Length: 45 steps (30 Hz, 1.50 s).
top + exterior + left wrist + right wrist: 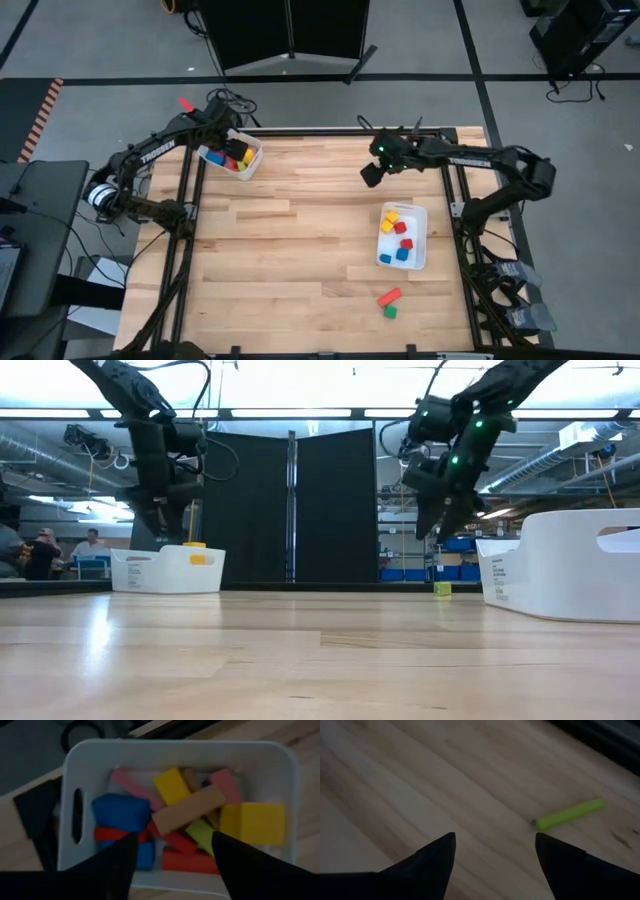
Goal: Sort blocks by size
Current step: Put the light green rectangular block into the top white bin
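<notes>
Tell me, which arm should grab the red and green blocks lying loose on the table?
The right arm, probably. The red block and green block lie on its side, beside the right bin; the left arm hovers over the far-left bin.

Light wooden plank table (300, 260) is seen from above, framed by dark rails. Two white bins are set directly on it: one bin (250, 160) at the far left corner, tilted, filled with mixed coloured blocks; another bin (420, 250) near the right edge, holding red, blue and yellow cubes. A red bar (389, 297) and a green cube (390, 312) are laid on the bare wood just beside each other, near the front right. A thin green stick (568, 813) is seen lying flat on the planks
</notes>
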Each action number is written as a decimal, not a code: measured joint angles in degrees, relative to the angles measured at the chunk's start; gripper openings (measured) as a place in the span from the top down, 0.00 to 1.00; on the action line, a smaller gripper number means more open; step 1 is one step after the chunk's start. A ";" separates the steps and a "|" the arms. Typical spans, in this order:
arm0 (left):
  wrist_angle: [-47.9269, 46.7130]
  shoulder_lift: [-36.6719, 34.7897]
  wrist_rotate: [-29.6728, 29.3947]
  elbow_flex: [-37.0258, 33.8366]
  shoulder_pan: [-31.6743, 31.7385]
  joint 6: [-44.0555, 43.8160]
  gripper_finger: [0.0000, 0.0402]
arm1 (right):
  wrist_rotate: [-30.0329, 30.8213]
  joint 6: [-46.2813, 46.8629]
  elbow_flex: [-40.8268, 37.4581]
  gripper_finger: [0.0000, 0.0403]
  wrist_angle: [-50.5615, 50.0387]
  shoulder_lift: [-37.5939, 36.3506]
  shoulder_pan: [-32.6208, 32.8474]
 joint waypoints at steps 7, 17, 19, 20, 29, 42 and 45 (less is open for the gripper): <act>6.03 -3.30 5.29 0.00 -2.04 0.37 0.26 | -0.39 2.65 7.91 0.22 -7.20 7.28 -3.69; 11.89 -7.85 6.89 0.04 -8.89 -1.03 0.29 | 1.25 15.14 11.78 0.24 -9.46 17.41 -7.47; 11.87 -8.03 6.91 0.04 -10.20 -1.07 0.29 | 2.92 17.07 11.78 0.24 -9.54 18.88 -7.84; 11.88 -8.03 6.89 0.04 -10.85 -1.06 0.29 | 3.49 18.15 11.78 0.24 -9.50 19.35 -8.05; 13.16 -8.03 6.89 0.04 -14.87 -0.89 0.29 | 6.20 22.72 11.59 0.26 -7.32 22.02 -10.43; 14.26 -7.99 6.91 0.04 -16.88 -1.16 0.29 | 5.52 22.51 11.87 0.50 -5.69 26.84 -12.29; 14.08 -7.99 6.93 0.04 -17.20 -1.87 0.29 | 5.27 21.67 11.85 0.62 -5.10 26.91 -12.13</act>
